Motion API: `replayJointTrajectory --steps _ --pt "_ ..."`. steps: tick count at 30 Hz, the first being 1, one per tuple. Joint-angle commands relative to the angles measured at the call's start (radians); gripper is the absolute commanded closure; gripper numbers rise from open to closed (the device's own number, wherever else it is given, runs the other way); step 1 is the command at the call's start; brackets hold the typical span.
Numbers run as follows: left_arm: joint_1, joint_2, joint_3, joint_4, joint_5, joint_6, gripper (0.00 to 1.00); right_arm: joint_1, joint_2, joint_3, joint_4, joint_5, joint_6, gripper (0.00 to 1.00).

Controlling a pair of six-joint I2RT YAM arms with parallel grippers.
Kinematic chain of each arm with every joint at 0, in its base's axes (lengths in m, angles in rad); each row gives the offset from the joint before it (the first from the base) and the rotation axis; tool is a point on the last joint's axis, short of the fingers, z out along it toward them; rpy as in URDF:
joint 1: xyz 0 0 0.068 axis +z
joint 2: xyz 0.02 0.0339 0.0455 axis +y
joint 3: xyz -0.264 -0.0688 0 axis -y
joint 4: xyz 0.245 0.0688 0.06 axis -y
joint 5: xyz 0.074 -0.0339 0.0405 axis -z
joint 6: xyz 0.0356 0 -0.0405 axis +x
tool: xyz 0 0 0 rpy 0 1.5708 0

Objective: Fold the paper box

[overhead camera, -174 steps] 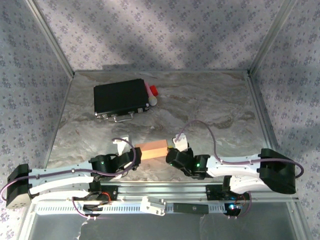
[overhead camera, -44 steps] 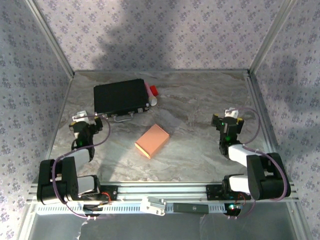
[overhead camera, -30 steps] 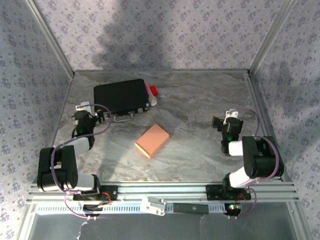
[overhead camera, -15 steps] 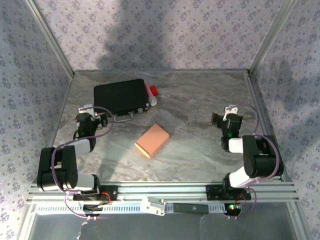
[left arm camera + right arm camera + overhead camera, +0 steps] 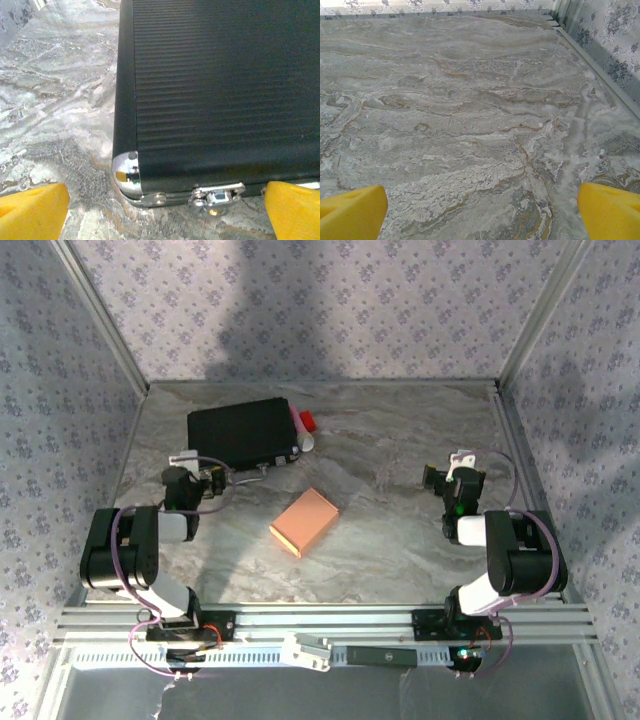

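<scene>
The paper box (image 5: 304, 521) is a small salmon-orange closed box lying on the marble table, midway between the two arms and touched by neither. My left gripper (image 5: 196, 480) is drawn back at the left side, facing the black case; its yellow fingertips (image 5: 31, 210) stand wide apart with nothing between them. My right gripper (image 5: 450, 476) is drawn back at the right side. Its yellow fingertips (image 5: 350, 212) are also wide apart over bare table.
A black ribbed case (image 5: 243, 434) with metal corners and a latch (image 5: 216, 192) lies at the back left, close in front of my left gripper. A red and white object (image 5: 304, 427) rests against its right end. Patterned walls enclose the table on three sides.
Both arms have drawn back from the box to the table's sides and folded up. The box has come to rest angled in the middle. The left gripper has edged toward the case.
</scene>
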Motion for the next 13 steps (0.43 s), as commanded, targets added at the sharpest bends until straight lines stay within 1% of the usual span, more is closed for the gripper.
replayJointTrajectory --steps 1,13 --pt "-0.004 -0.010 0.015 0.025 0.018 0.012 0.00 0.002 0.008 0.013 -0.014 -0.005 -0.016 0.01" --pt "-0.004 -0.008 0.015 0.026 0.015 0.014 0.00 0.007 0.007 0.010 -0.005 -0.001 -0.021 0.01"
